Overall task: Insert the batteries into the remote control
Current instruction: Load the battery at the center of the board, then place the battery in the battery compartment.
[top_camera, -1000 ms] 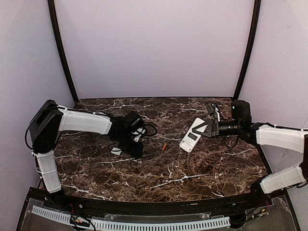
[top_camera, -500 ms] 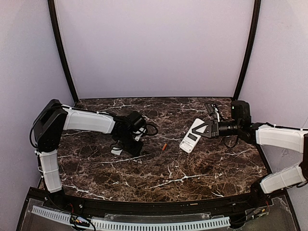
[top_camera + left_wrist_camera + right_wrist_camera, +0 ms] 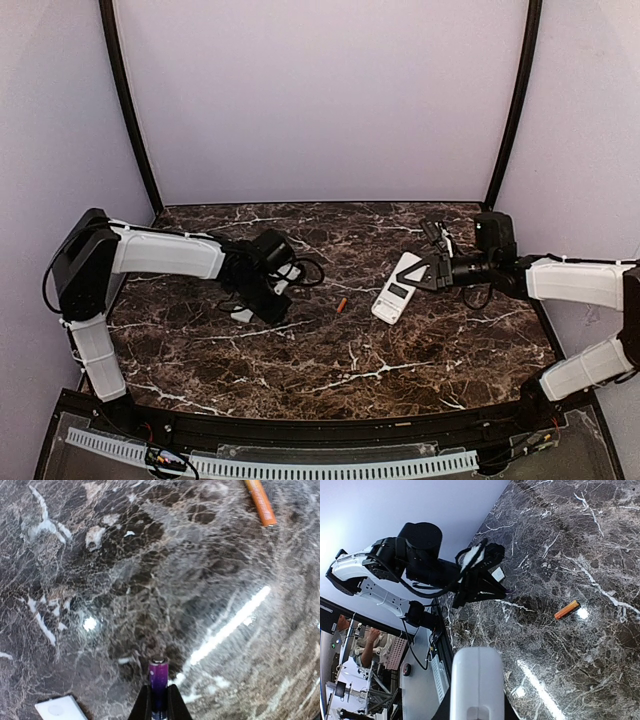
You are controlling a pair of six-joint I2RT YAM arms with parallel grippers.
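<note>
My left gripper is shut on the dark purple battery, which sticks out past the fingertips just above the marble. The orange battery lies loose on the table, mid-table in the top view and also in the right wrist view. My right gripper is shut on one end of the white remote control. The remote is held tilted over the table's right half, its plain back up, with a dark open slot showing.
A small flat white piece lies on the dark marble table beside my left gripper. Black cables loop by the left wrist. The lilac back wall and black corner posts bound the far side.
The left jaws have closed on the purple battery. The left arm has drawn back a little. The right arm has shifted the remote slightly left.
</note>
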